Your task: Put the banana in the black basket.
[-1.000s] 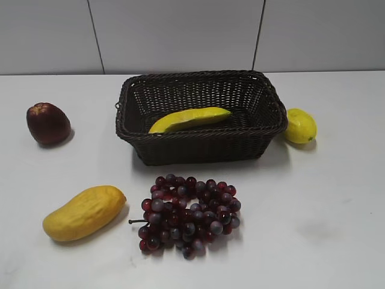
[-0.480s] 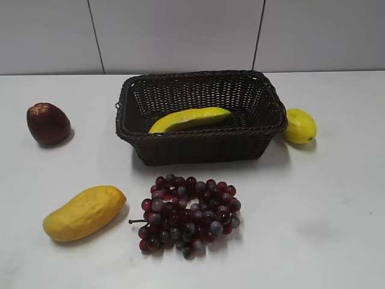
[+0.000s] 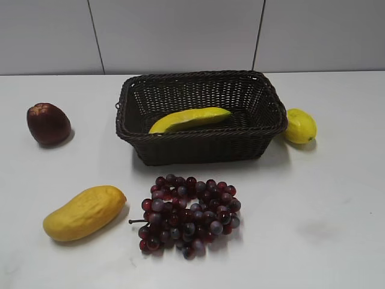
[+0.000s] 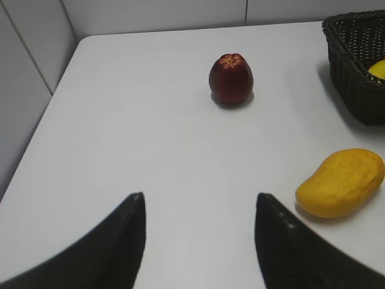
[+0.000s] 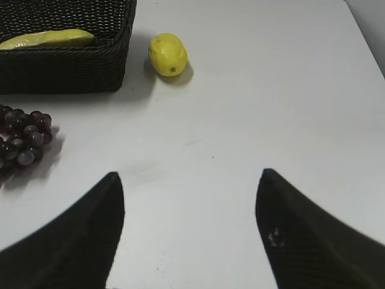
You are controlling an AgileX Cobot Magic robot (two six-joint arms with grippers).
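Now the banana (image 3: 189, 119) lies inside the black basket (image 3: 198, 147); left gripper (image 4: 198, 205) and right gripper (image 5: 189, 183) both hang wide, empty.

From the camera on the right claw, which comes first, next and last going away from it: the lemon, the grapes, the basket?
Right gripper, open, low in the right wrist view:
1. Grapes, nearest, far left.
2. Basket, upper left, holding the banana.
3. Lemon, top centre, just right of the basket; close to call against the basket's near wall.
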